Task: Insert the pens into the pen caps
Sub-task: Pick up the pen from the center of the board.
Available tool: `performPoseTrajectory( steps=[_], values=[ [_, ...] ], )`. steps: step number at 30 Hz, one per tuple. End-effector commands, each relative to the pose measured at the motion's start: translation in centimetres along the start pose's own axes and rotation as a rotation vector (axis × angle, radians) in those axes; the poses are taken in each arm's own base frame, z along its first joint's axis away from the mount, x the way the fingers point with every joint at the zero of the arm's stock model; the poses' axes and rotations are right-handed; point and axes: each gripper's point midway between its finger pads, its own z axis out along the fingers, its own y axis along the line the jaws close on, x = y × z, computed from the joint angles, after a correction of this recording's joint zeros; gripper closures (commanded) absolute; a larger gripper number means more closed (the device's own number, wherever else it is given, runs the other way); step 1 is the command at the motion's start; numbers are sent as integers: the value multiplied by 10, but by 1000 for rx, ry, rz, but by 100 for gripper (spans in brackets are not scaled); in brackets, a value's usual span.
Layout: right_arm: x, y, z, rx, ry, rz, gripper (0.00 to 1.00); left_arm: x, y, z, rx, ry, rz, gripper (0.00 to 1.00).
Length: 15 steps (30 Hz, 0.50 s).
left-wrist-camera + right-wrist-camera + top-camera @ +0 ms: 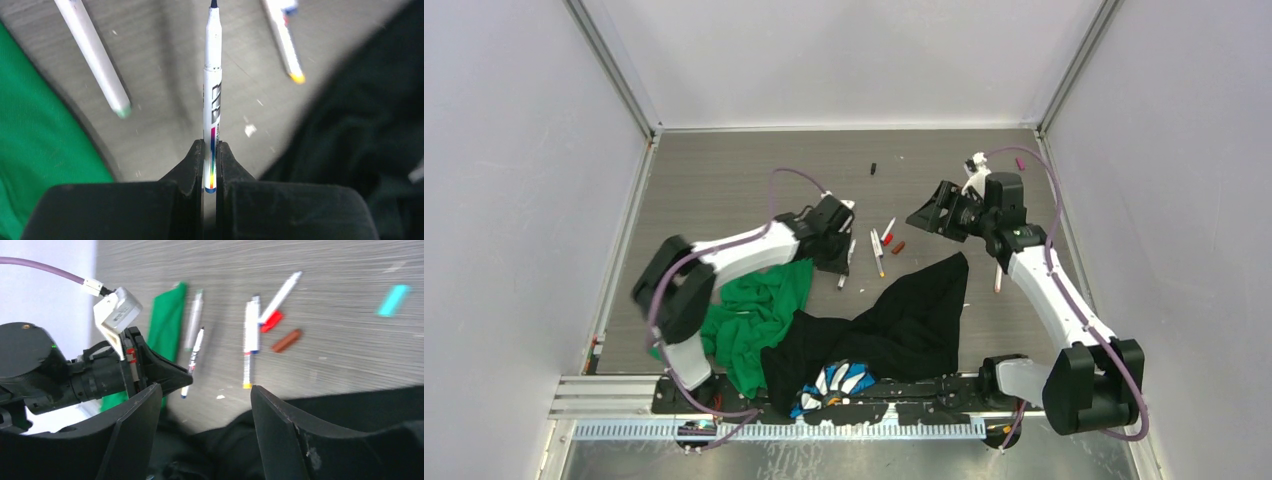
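Grey tabletop [724, 180], capping seemingly barely begun: left gripper [211, 150] pinches one uncapped pen [212, 85]; right gripper [206, 390] gapes wide, empty; caps [286, 340] lie loose.

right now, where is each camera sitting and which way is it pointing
top external: fixed above and behind, looking down on the table; both arms, left gripper and right gripper show.
left wrist: on the left arm, looking along its shut fingers and the held pen to the table.
right wrist: on the right arm, looking past its open fingers toward the left gripper.
shared: both wrist views show the held pen and green cloth.
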Motion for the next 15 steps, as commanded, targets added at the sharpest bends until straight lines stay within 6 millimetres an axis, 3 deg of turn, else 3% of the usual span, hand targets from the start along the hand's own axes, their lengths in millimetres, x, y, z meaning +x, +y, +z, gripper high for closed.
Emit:
performPoseTrajectory(
  steps=[1, 3, 6, 12, 15],
  values=[
    [3, 76, -15, -423, 9, 63, 28, -52, -66, -94, 401, -370, 121, 100],
    [9, 95, -18, -506, 19, 51, 26, -46, -76, -127, 511, -432, 169, 100],
    [22, 121, -14, -545, 58, -2, 26, -33, -85, -153, 624, -456, 194, 100],
    [37, 158, -12, -610, 77, -54, 26, -18, -91, -183, 738, -477, 175, 100],
    [39, 171, -14, -631, 67, -64, 28, -13, -92, -188, 761, -473, 182, 100]
  ],
)
